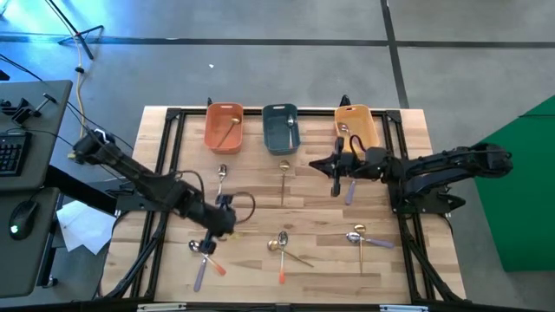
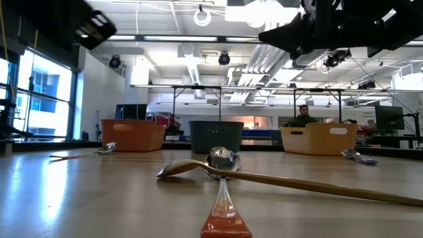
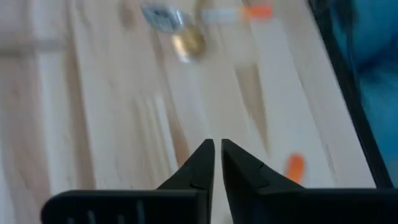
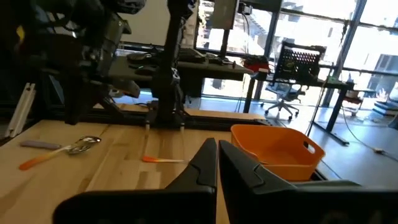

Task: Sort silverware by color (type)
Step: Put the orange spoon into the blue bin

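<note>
Spoons lie scattered on the wooden table. A gold one and an orange-handled one cross near the middle, and they fill the low view's foreground. A lavender and an orange one lie at the near left. A gold and a lavender one lie at the near right. My left gripper hovers shut beside the near-left pair and holds nothing. My right gripper is shut and holds nothing, in front of the yellow tray, near a lavender spoon.
An orange tray with a gold spoon in it, a slate-blue tray and the yellow tray stand in a row at the far edge. A silver spoon and a gold spoon lie before them. A black frame rims the table.
</note>
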Robot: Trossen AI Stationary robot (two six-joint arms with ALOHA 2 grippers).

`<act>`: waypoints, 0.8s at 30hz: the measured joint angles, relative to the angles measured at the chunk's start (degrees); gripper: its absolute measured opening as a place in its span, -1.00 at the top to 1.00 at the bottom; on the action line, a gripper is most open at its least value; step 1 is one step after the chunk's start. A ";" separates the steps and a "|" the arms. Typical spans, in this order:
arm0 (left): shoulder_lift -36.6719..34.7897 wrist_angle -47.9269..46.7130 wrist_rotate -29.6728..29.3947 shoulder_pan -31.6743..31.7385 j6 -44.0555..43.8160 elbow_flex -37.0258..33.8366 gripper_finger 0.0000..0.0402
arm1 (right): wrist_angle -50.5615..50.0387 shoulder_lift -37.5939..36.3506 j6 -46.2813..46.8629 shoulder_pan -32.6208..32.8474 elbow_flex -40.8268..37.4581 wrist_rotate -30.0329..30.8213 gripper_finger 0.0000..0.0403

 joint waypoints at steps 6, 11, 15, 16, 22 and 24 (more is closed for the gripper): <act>5.38 -6.50 -0.15 -8.24 -8.08 2.51 0.68 | 0.85 0.00 -2.26 0.97 0.00 1.58 1.00; 12.11 -6.07 0.21 -12.36 -10.38 4.47 0.48 | 1.22 0.00 -4.26 0.91 0.00 1.66 1.00; 16.95 -5.50 3.01 -13.15 -10.97 5.76 0.33 | 2.91 -0.02 -6.12 0.81 0.00 1.65 1.00; 17.88 -5.27 4.21 -13.13 -10.96 5.83 0.30 | 3.86 -0.02 -6.72 0.81 0.00 1.65 1.00; 22.21 -3.59 7.63 -13.11 -10.41 5.94 0.19 | 5.30 -0.05 -9.95 0.79 0.02 1.60 1.00; 23.47 -4.06 8.01 -13.10 -10.42 5.94 0.20 | 5.56 -0.04 -10.82 0.79 0.02 1.58 1.00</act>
